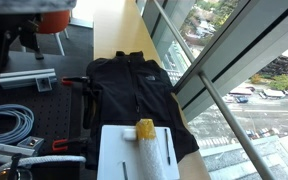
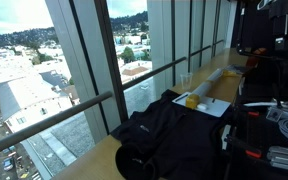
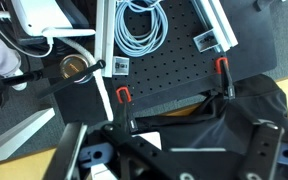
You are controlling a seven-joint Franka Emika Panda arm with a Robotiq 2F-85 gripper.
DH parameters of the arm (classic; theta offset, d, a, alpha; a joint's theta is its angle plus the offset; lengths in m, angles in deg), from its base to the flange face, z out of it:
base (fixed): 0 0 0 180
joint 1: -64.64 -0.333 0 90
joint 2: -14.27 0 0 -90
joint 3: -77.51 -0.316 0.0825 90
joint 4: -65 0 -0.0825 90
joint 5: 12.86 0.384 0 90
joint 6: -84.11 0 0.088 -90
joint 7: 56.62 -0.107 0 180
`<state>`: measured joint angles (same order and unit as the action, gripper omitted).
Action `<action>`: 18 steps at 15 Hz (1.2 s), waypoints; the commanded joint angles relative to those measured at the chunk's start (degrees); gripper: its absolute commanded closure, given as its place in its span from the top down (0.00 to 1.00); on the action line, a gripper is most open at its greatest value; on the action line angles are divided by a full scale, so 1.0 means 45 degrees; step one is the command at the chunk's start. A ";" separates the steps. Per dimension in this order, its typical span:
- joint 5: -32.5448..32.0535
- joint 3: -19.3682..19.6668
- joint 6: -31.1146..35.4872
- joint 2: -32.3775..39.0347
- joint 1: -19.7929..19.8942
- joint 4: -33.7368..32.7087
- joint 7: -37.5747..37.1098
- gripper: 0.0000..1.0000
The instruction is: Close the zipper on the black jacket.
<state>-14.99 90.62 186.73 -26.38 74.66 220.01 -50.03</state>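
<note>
The zipper [image 1: 137,88] shows only as a thin dark line down the centre front of the black jacket [image 1: 134,100]. The jacket lies spread flat, collar toward the far end, on the wooden counter [image 1: 114,30] that runs along the window wall in both exterior views. Its two fronts lie side by side, but the pictures are too coarse to say whether the teeth are joined anywhere, and you cannot pick out the slider.

At the hem end, a white board [image 1: 134,160] carrying a yellow object [image 1: 144,130] sits just against the fabric. Beside the jacket the wrist view shows a black perforated plate [image 3: 174,70], red-tipped clamps [image 3: 124,96] and a coil of pale cable [image 3: 139,25].

Your gripper [image 3: 172,140] hangs well above all this. In the wrist view its dark fingers appear spread wide with nothing held between them, and they are clear of the jacket.

Judged from this, the job looks barely begun, with no contact on the garment and no grip on the pull. What remains for you is everything that matters: find the slider, come down over it, pinch it, and draw it along the line toward the collar.
</note>
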 commanded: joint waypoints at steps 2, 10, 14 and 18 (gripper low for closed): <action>0.0057 -0.0095 -0.0037 0.0019 0.0102 -0.0028 0.0058 1.00; 0.0057 -0.0095 -0.0036 0.0019 0.0102 -0.0028 0.0058 1.00; 0.0057 -0.0095 -0.0036 0.0019 0.0102 -0.0028 0.0058 1.00; 0.0712 -0.0359 0.0883 0.0187 -0.0194 0.0232 -0.0430 1.00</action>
<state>-14.51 90.19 187.53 -26.29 74.59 220.15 -50.32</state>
